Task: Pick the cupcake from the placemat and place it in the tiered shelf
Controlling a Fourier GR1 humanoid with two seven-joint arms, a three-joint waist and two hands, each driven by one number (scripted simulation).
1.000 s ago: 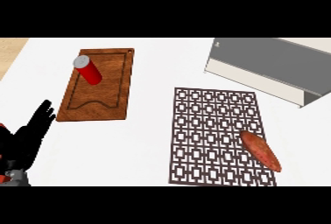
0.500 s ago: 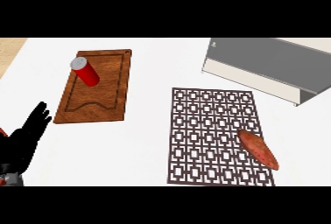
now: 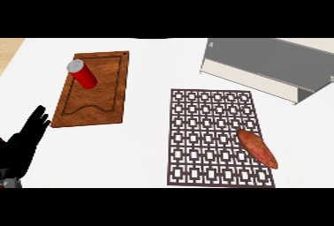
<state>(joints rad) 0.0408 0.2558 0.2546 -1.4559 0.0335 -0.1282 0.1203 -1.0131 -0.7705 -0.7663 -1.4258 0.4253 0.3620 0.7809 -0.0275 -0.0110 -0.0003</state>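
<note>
The left hand (image 3: 26, 139) rests with straight fingers at the counter's left edge, so the right hand, unseen, should approach the orange-brown item (image 3: 257, 148) on the placemat (image 3: 202, 132) from above.

Left hand (image 3: 24, 141): visible at the lower left edge of the head view. Fingers straight and together, pointing up and slightly right. Nothing is held. The hand rests near the edge. Right hand and forearm: out of view.
</note>
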